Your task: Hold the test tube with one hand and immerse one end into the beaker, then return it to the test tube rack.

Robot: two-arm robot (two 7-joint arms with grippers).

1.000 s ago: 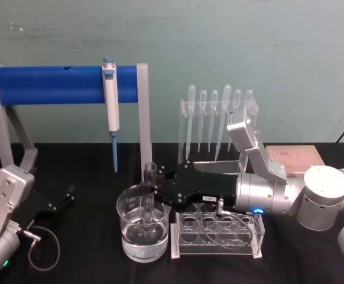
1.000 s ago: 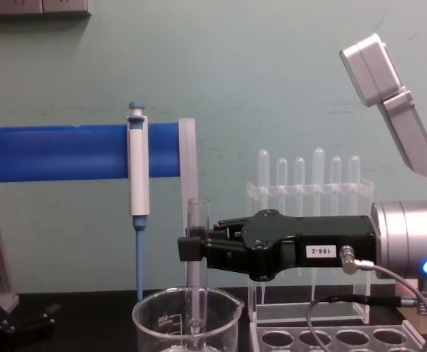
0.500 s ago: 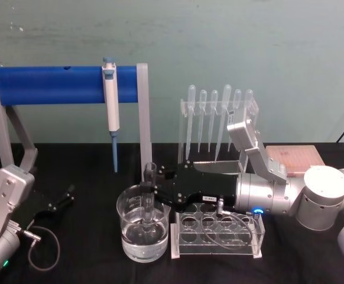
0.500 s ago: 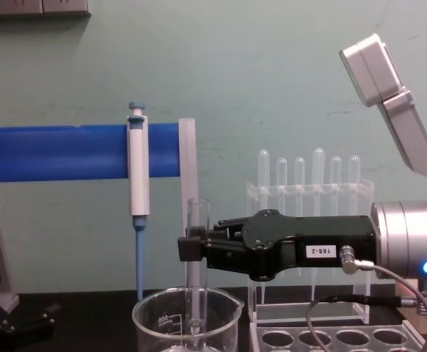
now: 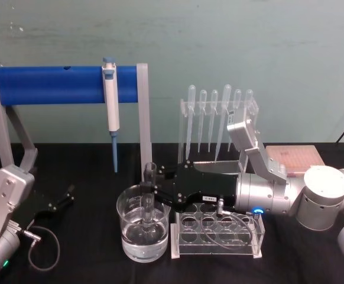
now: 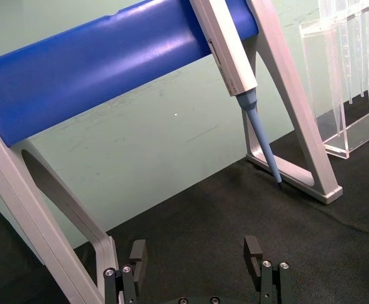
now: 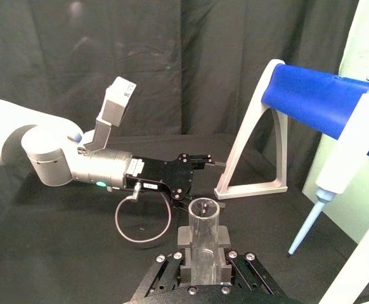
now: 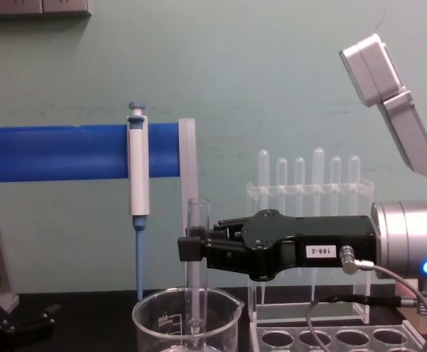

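Observation:
The test tube [image 5: 150, 173] stands upright with its lower end down inside the beaker [image 5: 127, 231], which holds clear liquid. My right gripper [image 5: 151, 190] reaches in from the right and is shut on the tube's middle, above the beaker rim. From the chest view the tube [image 8: 197, 220] rises out of the beaker [image 8: 151, 315], clamped by the right gripper [image 8: 192, 248]. In the right wrist view the tube [image 7: 203, 231] sits between the fingers of the right gripper [image 7: 203, 250]. My left gripper [image 5: 62, 198] rests open at the table's left, and in the left wrist view the left gripper [image 6: 196, 250] is holding nothing.
A clear rack with round holes [image 5: 216, 234] stands just right of the beaker, under my right wrist. Behind are a pipette rack [image 5: 219, 118] and a blue bar stand [image 5: 65, 84] with a hanging pipettor [image 5: 110, 100]. A pink box [image 5: 293, 157] lies at the back right.

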